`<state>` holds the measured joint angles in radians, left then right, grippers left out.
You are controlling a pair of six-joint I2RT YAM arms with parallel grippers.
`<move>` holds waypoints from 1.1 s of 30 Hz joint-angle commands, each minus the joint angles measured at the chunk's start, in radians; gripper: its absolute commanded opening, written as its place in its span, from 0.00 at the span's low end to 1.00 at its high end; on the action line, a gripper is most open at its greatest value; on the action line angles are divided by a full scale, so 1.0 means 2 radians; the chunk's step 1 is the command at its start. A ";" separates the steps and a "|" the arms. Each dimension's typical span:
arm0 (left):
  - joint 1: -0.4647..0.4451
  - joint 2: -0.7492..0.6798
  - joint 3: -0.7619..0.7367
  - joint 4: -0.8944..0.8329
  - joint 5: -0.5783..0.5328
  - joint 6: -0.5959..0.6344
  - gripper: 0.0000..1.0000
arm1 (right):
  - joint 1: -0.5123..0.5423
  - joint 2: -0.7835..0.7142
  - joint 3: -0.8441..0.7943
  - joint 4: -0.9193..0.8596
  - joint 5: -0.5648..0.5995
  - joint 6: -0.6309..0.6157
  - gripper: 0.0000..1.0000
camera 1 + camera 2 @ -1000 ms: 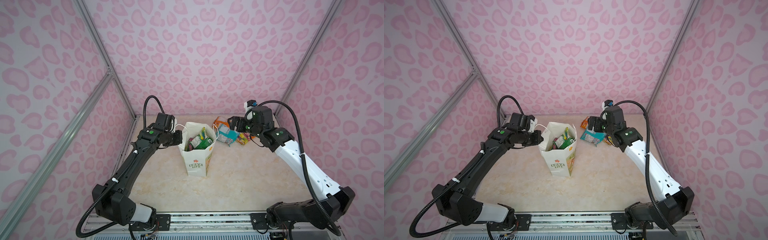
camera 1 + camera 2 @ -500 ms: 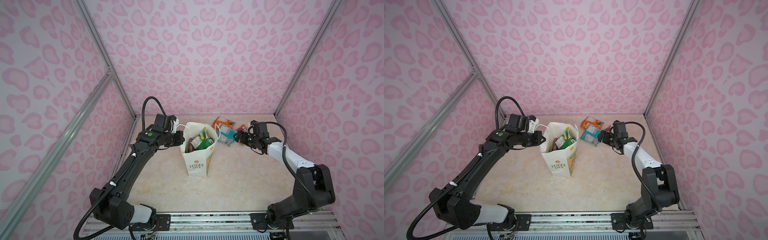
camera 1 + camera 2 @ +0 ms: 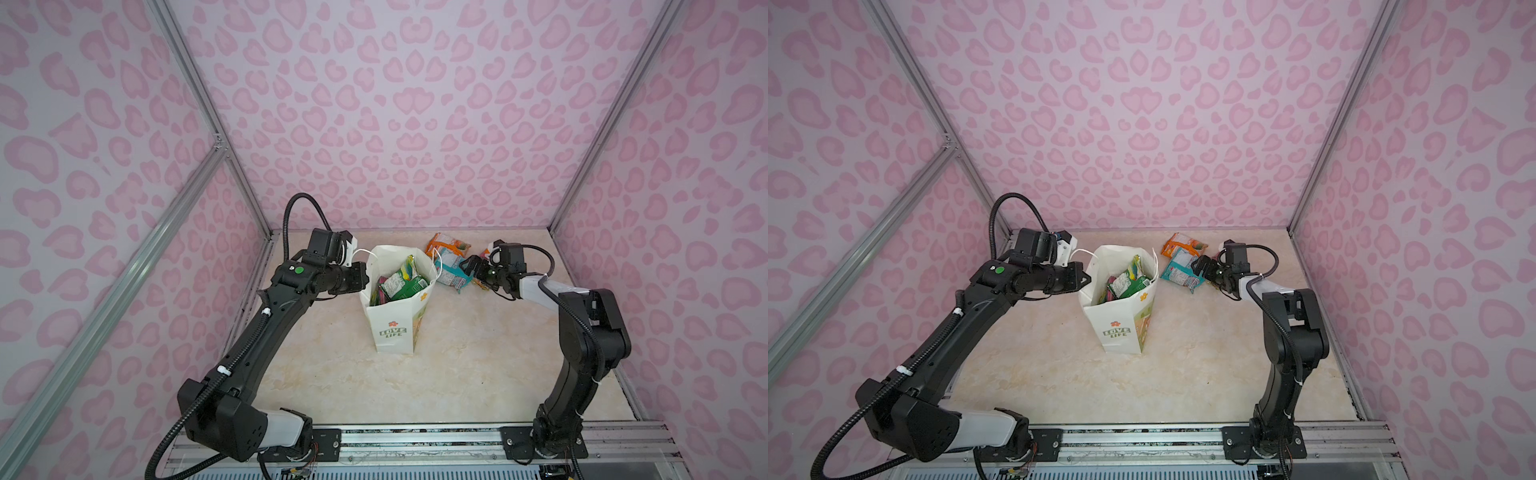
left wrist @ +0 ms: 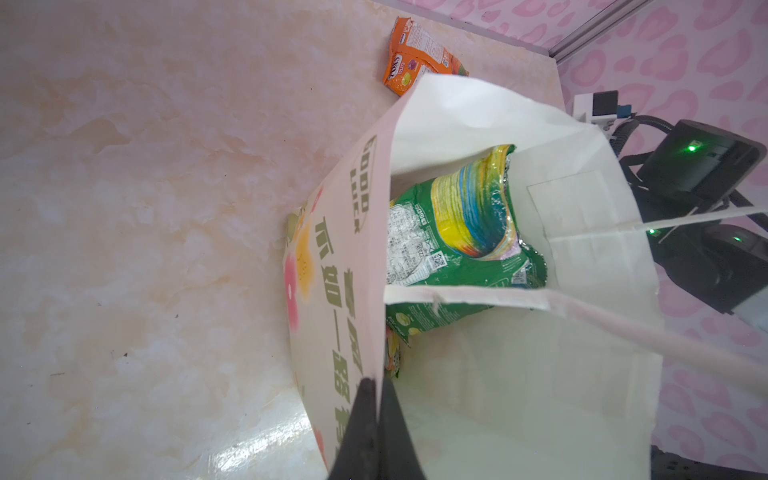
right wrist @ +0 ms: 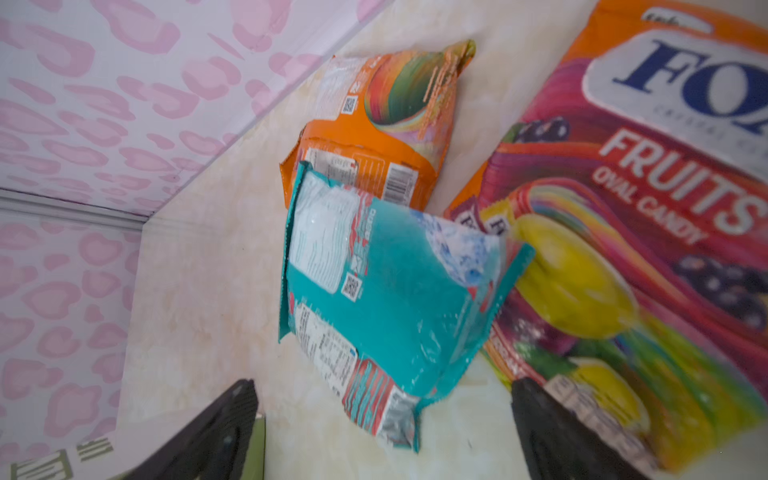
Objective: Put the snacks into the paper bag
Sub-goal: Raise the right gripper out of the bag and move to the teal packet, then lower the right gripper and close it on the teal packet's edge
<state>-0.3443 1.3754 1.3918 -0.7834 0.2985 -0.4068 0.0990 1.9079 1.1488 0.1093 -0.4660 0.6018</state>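
On the table (image 3: 457, 365), a paper bag (image 3: 395, 328) with snacks (image 3: 399, 284) inside

The white bag stands upright and open. A green packet (image 4: 449, 232) shows on top inside it. The left gripper (image 4: 376, 386) is pressed together, pinching the bag's rim. Just beside the bag, toward the back wall (image 3: 415, 124), lie an orange packet (image 5: 374, 137), a teal packet (image 5: 386, 291) and a pink-red packet (image 5: 623, 208). The right gripper (image 5: 384, 390) is spread wide, with the teal packet still beyond its fingertips.

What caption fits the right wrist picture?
Open right gripper faces a teal snack packet overlapping an orange packet.
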 commanded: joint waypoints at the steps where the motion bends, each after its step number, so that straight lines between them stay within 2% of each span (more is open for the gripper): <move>1: 0.001 -0.008 0.002 0.012 0.000 0.003 0.04 | -0.006 0.036 0.018 0.035 -0.026 0.022 0.97; 5: 0.001 -0.008 0.002 0.011 0.000 0.004 0.04 | -0.007 0.057 0.034 0.024 -0.015 0.021 0.97; 12: 0.001 -0.010 0.002 0.012 0.003 0.003 0.04 | 0.004 0.091 0.060 0.047 -0.073 0.015 0.97; 16: 0.001 -0.009 0.001 0.011 0.002 0.003 0.04 | 0.019 0.103 0.085 0.027 -0.086 -0.004 0.93; 23: 0.001 -0.008 0.001 0.011 0.000 0.003 0.04 | 0.024 0.143 0.123 0.008 -0.087 0.008 0.92; 27: 0.001 -0.010 0.001 0.011 -0.001 0.003 0.04 | 0.024 0.159 0.142 -0.022 -0.074 0.013 0.85; 33: 0.001 -0.010 0.002 0.011 -0.001 0.003 0.04 | 0.029 0.175 0.148 -0.027 -0.075 0.017 0.66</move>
<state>-0.3443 1.3701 1.3918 -0.7906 0.2893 -0.4068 0.1516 2.2337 1.4471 0.1242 -0.6266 0.6212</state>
